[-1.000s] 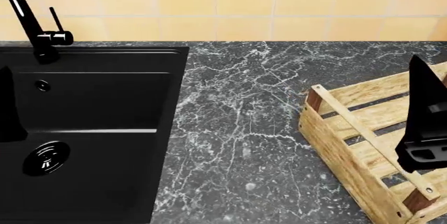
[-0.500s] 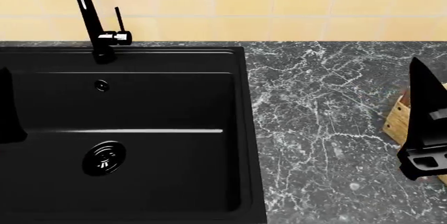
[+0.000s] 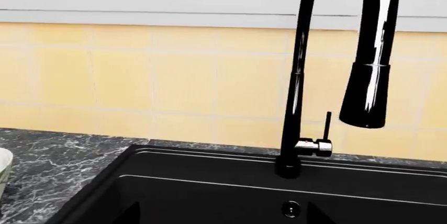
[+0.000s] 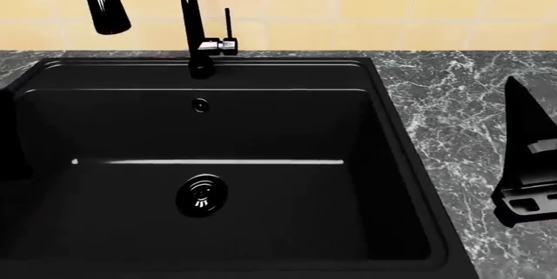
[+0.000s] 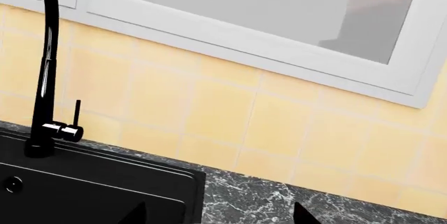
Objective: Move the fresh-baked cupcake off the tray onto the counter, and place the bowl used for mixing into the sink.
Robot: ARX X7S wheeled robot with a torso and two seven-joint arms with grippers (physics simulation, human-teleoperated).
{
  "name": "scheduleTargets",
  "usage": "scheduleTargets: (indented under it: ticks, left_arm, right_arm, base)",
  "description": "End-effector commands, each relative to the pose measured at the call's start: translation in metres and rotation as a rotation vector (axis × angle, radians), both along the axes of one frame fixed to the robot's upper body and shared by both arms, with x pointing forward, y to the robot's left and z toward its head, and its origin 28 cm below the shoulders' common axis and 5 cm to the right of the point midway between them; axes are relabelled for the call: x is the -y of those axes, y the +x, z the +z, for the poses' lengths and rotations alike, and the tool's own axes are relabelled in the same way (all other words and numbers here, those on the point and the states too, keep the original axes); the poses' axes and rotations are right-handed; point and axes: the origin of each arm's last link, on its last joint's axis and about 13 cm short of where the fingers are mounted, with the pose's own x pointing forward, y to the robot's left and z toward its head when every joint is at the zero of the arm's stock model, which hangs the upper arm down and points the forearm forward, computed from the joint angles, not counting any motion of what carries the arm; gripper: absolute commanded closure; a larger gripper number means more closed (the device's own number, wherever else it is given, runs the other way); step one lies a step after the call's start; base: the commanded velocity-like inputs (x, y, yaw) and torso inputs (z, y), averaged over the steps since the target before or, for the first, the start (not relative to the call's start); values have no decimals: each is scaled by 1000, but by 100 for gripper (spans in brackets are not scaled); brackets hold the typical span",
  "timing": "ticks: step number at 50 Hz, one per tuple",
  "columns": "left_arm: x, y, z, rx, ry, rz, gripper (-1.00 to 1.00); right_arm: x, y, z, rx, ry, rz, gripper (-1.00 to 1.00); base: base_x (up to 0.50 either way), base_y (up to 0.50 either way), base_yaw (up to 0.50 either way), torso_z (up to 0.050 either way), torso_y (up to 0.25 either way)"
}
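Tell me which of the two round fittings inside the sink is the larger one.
The drain on the sink floor is larger. The small overflow hole sits higher, on the back wall below the faucet.

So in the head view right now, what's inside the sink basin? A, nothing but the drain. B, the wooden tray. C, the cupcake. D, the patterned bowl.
A: in the head view the sink holds only its round drain on a bare black floor; no bowl, cupcake or tray shows inside it.
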Motion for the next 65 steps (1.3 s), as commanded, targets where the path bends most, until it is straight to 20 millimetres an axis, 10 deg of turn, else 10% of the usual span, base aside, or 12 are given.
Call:
scheduleTargets:
  ticks: [1,65]
  left_arm:
    - [-1,1,-2,-2,-2,2,-100]
    - [-3,0,-6,-6,-13,12,-100]
  right_arm:
    - [0,0,-1,-6,-2,0,-100]
    - [2,10,-9,-25,-21,7,-100]
  base:
    - [-35,500,0,0,0]
    - [-117,500,0,0,0]
